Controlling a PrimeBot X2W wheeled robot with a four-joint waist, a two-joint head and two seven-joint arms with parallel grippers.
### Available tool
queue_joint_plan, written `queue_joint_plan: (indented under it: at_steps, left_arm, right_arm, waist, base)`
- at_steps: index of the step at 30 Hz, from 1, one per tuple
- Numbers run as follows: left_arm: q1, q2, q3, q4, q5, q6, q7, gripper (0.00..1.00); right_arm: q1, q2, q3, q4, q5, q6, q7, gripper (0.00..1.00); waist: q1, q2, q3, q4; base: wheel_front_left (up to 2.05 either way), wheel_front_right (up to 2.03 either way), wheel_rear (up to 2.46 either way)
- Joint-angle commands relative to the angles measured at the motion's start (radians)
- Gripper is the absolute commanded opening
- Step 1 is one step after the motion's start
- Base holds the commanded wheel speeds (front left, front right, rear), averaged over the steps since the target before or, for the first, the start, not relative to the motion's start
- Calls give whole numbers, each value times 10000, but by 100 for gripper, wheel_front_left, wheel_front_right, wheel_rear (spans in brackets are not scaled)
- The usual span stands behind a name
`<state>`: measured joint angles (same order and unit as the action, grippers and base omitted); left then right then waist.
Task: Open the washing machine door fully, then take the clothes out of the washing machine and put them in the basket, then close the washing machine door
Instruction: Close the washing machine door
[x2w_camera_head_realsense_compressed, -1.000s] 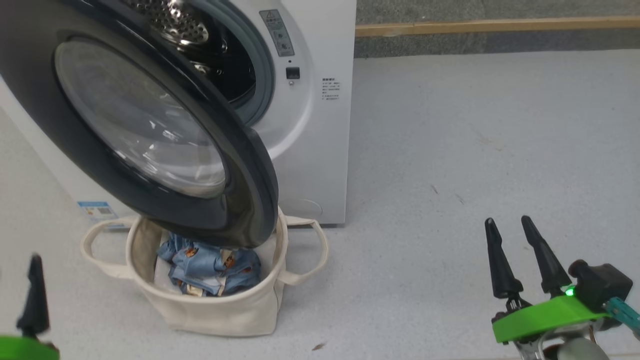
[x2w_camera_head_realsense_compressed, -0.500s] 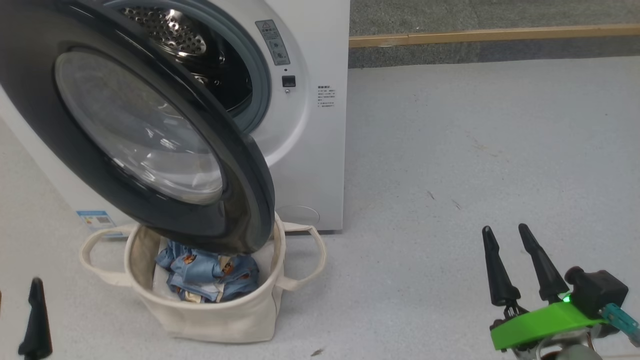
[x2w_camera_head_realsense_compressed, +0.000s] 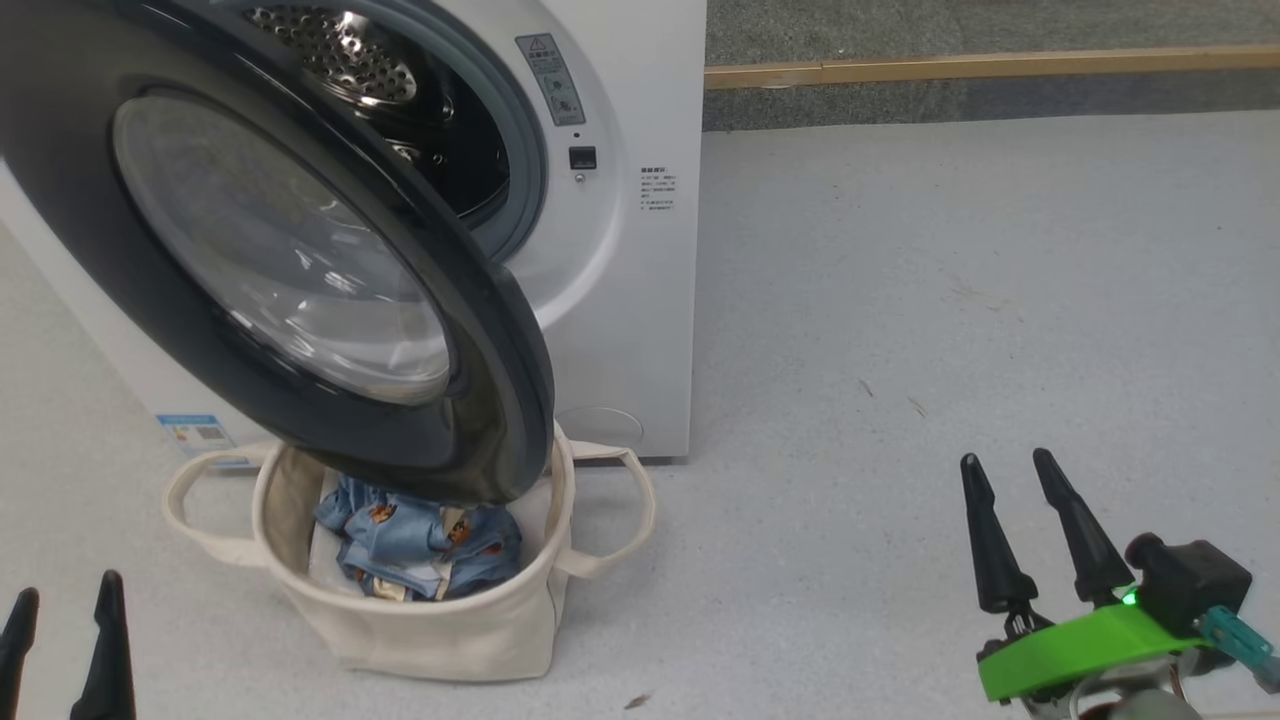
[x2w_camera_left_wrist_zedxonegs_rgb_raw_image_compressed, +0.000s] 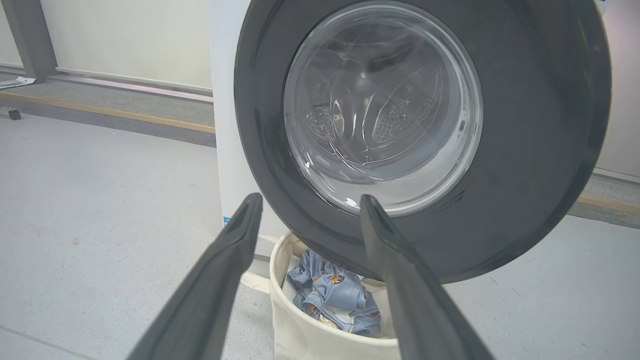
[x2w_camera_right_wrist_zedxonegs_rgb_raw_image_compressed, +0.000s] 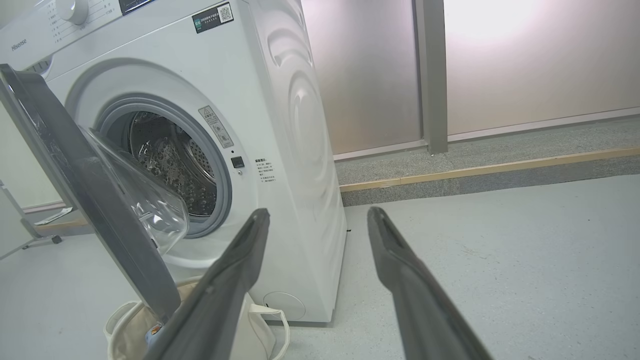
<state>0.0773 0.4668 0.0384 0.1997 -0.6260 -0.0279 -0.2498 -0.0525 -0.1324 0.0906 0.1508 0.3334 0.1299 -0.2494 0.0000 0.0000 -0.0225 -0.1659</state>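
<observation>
the white washing machine (x2w_camera_head_realsense_compressed: 620, 300) fills the upper left. its door (x2w_camera_head_realsense_compressed: 490, 380) hangs open over the basket (x2w_camera_head_realsense_compressed: 450, 630), with the clothes (x2w_camera_head_realsense_compressed: 420, 540) inside. the door looks stiff and heavy; push its outer edge. the left gripper (x2w_camera_head_realsense_compressed: 67, 590) and right gripper (x2w_camera_head_realsense_compressed: 1005, 460) are spread wide, empty.

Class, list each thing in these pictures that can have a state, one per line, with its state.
Door, open.
Drum, no clothes visible.
Clothes, in the basket.
Basket, upright, holding the clothes.
Left gripper, open, empty.
Right gripper, open, empty.
</observation>
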Motion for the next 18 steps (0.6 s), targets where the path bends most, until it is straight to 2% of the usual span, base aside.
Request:
queue_joint_plan:
  at_steps: [1,13,14,15,18]
  left_arm:
    - [-673,430,353,-225,105,-47,-84,100]
    - [-808,502,205,-339,105,-61,-25,100]
    - [-816,509,201,-340,98,-61,-22,100]
    - [-824,508,197,-337,83,-63,-22,100]
    - [-845,483,252,-325,9,-42,-28,100]
  right_arm:
    - [-294,-96,254,-242,-61,8,-120,100]
    - [-283,-126,339,-53,-25,8,-63,100]
    - [-290,-136,351,-46,-5,8,-30,95]
    - [-300,-142,348,-52,23,8,-17,2]
    - [-405,-160,354,-126,118,8,56,0]
  waist:
    - [0,0,-7,6]
    - [0,0,14,23]
    - [0,0,22,33]
    - [0,0,29,47]
    - [0,0,92,103]
  base:
    - [0,0,0]
    - [0,0,0]
    - [0,0,0]
    - [0,0,0]
    - [0,0,0]
